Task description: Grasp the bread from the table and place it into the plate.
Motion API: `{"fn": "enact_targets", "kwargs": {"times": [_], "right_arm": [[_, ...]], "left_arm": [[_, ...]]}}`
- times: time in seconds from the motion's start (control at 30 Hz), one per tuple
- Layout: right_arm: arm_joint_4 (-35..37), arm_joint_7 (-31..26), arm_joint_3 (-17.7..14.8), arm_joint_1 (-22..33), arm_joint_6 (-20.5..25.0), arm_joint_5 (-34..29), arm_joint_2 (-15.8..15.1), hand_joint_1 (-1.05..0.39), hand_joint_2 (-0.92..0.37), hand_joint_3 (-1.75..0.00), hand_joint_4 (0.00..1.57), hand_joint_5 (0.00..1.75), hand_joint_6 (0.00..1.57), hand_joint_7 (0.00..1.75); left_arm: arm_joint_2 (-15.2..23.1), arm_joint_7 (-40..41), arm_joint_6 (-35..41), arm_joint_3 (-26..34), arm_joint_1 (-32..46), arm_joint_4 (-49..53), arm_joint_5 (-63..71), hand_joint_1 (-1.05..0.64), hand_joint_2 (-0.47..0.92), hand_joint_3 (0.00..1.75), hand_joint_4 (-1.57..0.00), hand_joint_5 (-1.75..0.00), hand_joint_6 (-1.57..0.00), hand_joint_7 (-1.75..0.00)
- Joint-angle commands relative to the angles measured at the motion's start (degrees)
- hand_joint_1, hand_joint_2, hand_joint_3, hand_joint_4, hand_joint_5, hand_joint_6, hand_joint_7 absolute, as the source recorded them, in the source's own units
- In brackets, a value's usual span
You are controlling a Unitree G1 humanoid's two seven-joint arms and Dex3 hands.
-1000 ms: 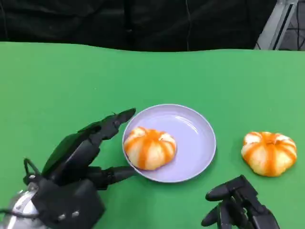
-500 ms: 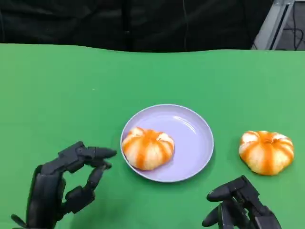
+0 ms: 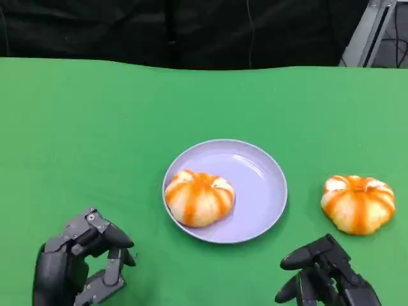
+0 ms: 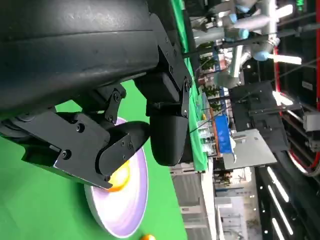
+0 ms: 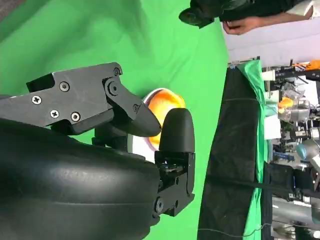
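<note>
A lilac plate [image 3: 258, 191] lies mid-table with an orange-striped bread [image 3: 199, 197] on its left side. A second, similar bread [image 3: 358, 204] rests on the green cloth to the plate's right. My left hand [image 3: 83, 268] is at the near left, well clear of the plate, fingers curled in and holding nothing. The left wrist view has that hand [image 4: 125, 140] in front of the plate [image 4: 130, 210] and its bread [image 4: 119, 180]. My right hand [image 3: 325, 280] sits empty near the front edge, just short of the second bread, fingers apart. The right wrist view shows bread [image 5: 162, 104] beyond the right hand [image 5: 125, 135].
Green cloth [image 3: 95, 127] covers the table, with a black backdrop [image 3: 191, 32] behind its far edge. A metal stand [image 3: 373, 32] rises at the far right. A person's hand [image 5: 245, 22] appears beyond the table in the right wrist view.
My left hand has drawn back from the plate's left rim toward the near left corner and curled its fingers in. The bread stays on the plate. The right hand has hardly moved.
</note>
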Motion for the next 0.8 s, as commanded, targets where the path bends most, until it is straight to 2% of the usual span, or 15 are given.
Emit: {"fn": "enact_targets", "kwargs": {"times": [0.03, 0.8], "right_arm": [[0.0, 0.1, -0.5, -0.1, -1.0, 0.1, -0.5, -0.27, -0.92, -0.99, 0.3, 1.75, 0.11, 1.75], [-0.1, -0.2, -0.2, -0.1, -1.5, -0.1, -0.1, -0.26, -0.92, -1.01, 0.27, 1.75, 0.1, 1.75]], "left_arm": [[0.1, -2.1, 1.1, 0.9, 0.6, -1.0, -1.2, -0.05, 0.63, 0.93, -0.85, -1.66, -0.78, -1.49], [-1.0, -5.5, 1.4, 2.3, 1.0, -0.5, -0.8, -0.08, 0.64, 0.94, -0.83, -1.66, -0.78, -1.44]]}}
